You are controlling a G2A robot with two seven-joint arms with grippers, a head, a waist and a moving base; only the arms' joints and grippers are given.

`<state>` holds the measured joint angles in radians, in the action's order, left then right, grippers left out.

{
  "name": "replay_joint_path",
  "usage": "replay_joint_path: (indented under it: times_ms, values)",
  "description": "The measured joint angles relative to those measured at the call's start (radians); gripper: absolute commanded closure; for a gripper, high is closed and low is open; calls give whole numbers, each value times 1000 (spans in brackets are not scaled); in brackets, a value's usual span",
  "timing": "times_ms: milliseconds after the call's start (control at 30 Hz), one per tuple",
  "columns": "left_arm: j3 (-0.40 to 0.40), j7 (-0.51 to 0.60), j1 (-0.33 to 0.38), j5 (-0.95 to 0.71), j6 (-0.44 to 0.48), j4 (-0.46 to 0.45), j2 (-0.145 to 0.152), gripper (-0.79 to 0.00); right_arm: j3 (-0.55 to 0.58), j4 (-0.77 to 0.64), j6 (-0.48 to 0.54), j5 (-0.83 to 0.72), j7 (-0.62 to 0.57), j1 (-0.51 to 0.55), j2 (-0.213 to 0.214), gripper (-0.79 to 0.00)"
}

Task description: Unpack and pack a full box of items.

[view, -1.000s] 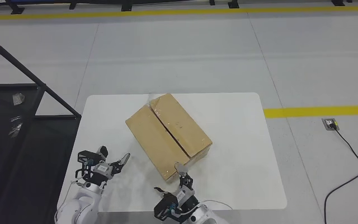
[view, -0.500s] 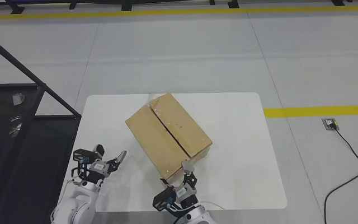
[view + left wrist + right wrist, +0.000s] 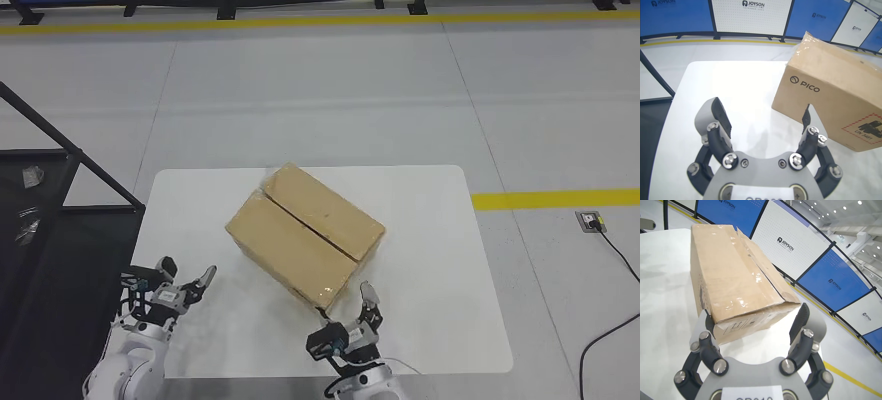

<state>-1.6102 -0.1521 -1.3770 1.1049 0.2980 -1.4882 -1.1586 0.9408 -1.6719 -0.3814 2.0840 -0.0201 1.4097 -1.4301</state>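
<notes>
A closed cardboard box [image 3: 305, 240], its top flaps folded down with an open gap along the middle seam, lies slantwise on the middle of the white table [image 3: 440, 210]. My right gripper [image 3: 345, 308] is open at the box's near corner, close to the table's front edge. In the right wrist view the box [image 3: 730, 275] has its near end between the open fingers [image 3: 800, 317] of the gripper [image 3: 753, 325]; I cannot tell whether they touch. My left gripper [image 3: 187, 272] is open with nothing in it, near the table's front left. The left wrist view has this gripper [image 3: 762, 115] short of the box's printed side [image 3: 829, 91].
A black metal frame with dark netting [image 3: 40, 210] stands beside the table's left edge. Bare tabletop lies to the right of the box and between the left gripper and the box. A yellow floor line [image 3: 555, 200] runs past the right side.
The box has turned on the table, its near end swinging to the right. My right gripper has moved right along with that end. My left gripper has drawn back slightly to the left.
</notes>
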Motion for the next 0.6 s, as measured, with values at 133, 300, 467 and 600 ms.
replay_joint_path:
  times_ms: [133,300,467,600]
  values:
    - [-9,2,-1,-8,-6,-1,0,-785,43,-1,7,-41,37,15,4,-785]
    - [-14,1,-5,-11,-15,-6,0,-785,78,-4,17,-74,73,28,7,-785]
    - [-18,-3,-2,-36,-61,-7,-4,-785,116,-16,46,-181,147,42,8,-785]
    - [-18,-3,9,-102,-127,-2,-12,-785,175,-17,155,-352,274,62,15,-785]
